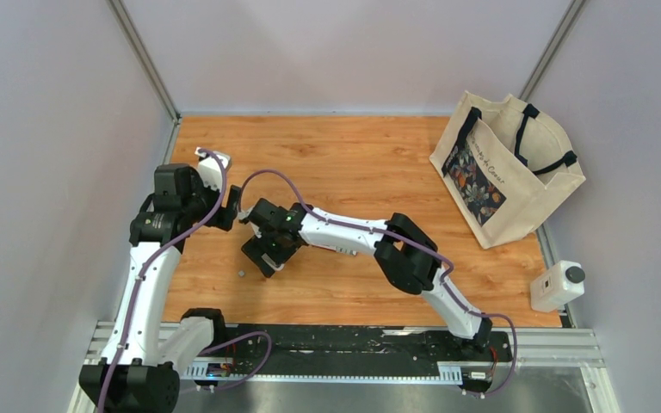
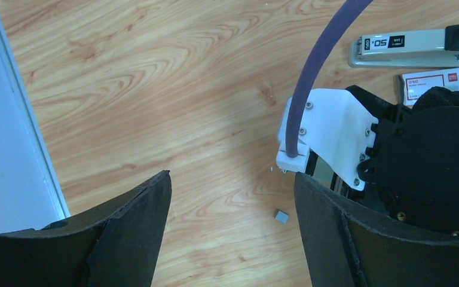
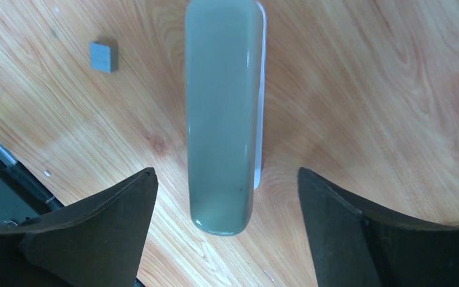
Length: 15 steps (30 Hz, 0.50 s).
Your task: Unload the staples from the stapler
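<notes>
The stapler is grey-green and lies flat on the wooden table, its near end between my right gripper's fingers. My right gripper is open just above it, without touching it. In the top view the right gripper covers the stapler. Another stapler, light grey with a black end, shows in the left wrist view, at the top right. One small grey block of staples lies loose on the table left of the stapler; it also shows in the left wrist view and the top view. My left gripper is open and empty above bare table.
A small red-and-white flat box lies beside the other stapler. A cream tote bag stands at the back right. A white jug sits at the table's right edge. The left wall rail is close to my left gripper.
</notes>
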Each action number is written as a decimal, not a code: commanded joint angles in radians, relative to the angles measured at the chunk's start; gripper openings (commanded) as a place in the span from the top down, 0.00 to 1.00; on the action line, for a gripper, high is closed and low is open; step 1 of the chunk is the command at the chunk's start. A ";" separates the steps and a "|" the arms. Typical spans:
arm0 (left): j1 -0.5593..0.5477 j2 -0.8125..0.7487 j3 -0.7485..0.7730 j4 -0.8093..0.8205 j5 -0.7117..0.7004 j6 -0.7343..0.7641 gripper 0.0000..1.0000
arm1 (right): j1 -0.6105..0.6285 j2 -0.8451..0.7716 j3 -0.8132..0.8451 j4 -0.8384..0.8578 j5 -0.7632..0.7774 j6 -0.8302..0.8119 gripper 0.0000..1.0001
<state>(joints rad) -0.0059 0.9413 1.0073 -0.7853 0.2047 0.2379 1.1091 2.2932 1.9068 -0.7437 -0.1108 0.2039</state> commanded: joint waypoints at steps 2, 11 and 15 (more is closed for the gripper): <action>0.000 -0.027 0.011 -0.011 0.015 0.015 0.16 | -0.011 -0.147 -0.067 0.021 0.003 -0.023 0.03; 0.000 -0.016 -0.001 -0.017 0.041 0.034 0.16 | -0.136 -0.370 -0.225 0.020 0.109 -0.150 0.03; -0.012 -0.007 -0.016 -0.014 0.055 0.035 0.16 | -0.186 -0.364 -0.238 -0.003 0.229 -0.230 0.05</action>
<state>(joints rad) -0.0059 0.9314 1.0069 -0.7963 0.2298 0.2531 0.9672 1.9385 1.6951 -0.7406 -0.0059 0.0814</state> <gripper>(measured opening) 0.841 0.959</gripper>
